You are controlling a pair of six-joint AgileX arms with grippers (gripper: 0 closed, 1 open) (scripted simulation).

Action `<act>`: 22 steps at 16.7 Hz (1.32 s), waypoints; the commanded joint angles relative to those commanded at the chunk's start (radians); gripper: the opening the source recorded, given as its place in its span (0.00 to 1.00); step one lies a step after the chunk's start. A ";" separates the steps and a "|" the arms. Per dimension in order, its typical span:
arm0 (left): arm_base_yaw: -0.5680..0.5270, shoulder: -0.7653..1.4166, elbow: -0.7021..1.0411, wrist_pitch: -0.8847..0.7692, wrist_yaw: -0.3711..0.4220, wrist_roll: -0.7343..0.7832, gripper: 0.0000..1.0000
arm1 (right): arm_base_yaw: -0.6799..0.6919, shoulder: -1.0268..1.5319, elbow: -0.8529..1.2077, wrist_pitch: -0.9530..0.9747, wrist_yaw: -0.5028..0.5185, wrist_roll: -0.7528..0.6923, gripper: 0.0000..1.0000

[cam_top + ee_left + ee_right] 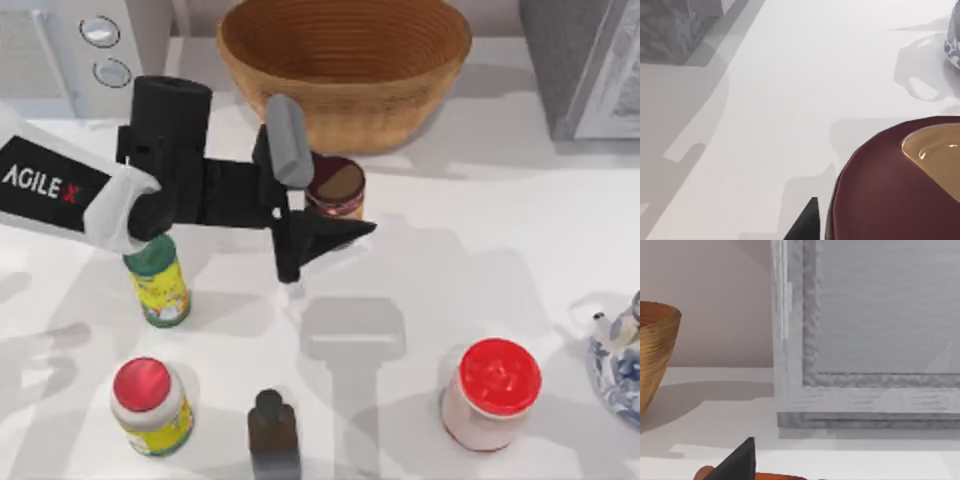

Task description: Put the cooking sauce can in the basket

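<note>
Sauce can (pixel 336 188) stands upright on the worktop (pixel 450 250), just in front of the basket (pixel 345 65), near the middle. Dark brown lid up, orange-red label just visible on its side. Left wrist view has the lid (pixel 895 190) close up, glossy highlight on it.

Left tool (pixel 315 215) sits right at the can, coming in from the top view's left; one dark finger (pixel 320 238) lies along the can's near side, a grey one (pixel 288 140) at the far side. Cannot tell if it's clenched on the can or released.

Basket is at the back of the worktop, upright.

Other stuff: green-lidded yellow can (pixel 158 280) left of the sauce can under the left arm, red-lidded yellow jar (pixel 148 405) front left, small dark bottle (pixel 272 430) front centre, big red-lidded pinkish jar (pixel 492 392) front right, blue-and-white teapot (pixel 618 360) at the right edge.

Right wrist view shows a dark fingertip (pixel 737 460), the basket wall (pixel 655 350) and a grey cabinet (pixel 870 340).
</note>
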 joint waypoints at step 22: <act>0.051 -0.200 0.024 -0.201 -0.086 -0.035 0.00 | 0.000 0.000 0.000 0.000 0.000 0.000 1.00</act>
